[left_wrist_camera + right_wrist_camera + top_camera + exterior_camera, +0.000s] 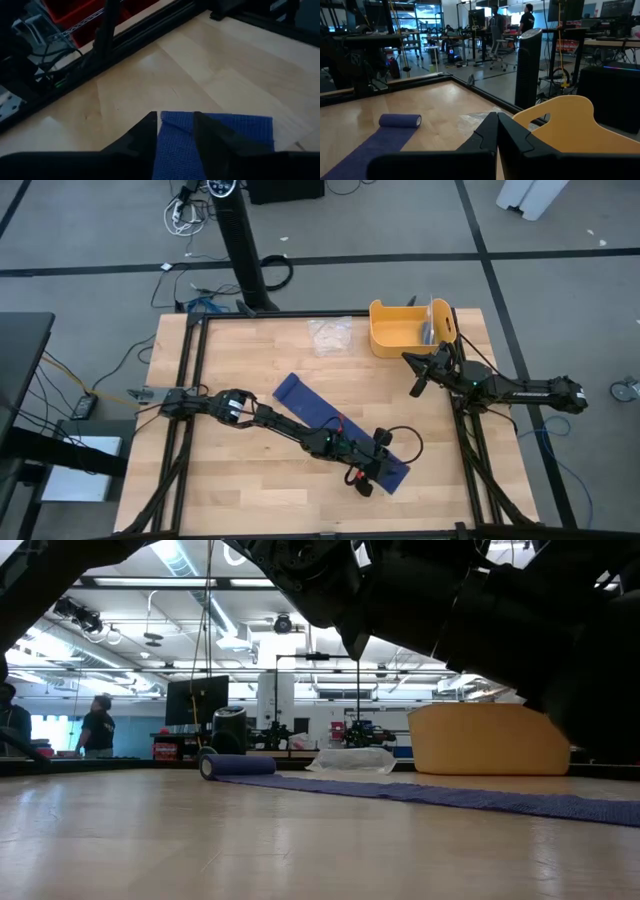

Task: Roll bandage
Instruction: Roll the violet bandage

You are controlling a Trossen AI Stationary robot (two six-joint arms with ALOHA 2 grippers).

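Observation:
The dark-blue bandage (303, 400) lies flat on the table as a long band, running slantwise from the middle toward the near right. Its far end is rolled into a small cylinder (238, 765), which also shows in the right wrist view (400, 120). My left gripper (365, 477) is low over the band's near-right end and partly open. My right gripper (418, 387) is shut and empty, held above the table beside the yellow tub (395, 330). My left gripper holds nothing; the bandage's cloth (176, 131) is below its two fingers, right at the band's flat end and near one long edge. The fingers come from above, slanting, and point along the band. The cloth below them (240, 127) lies flat on the table.
A clear plastic wrapper (330, 335) lies at the far middle of the table, next to the yellow tub (490, 740). A black frame rail (190, 380) runs around the tabletop. People stand in the room beyond the table.

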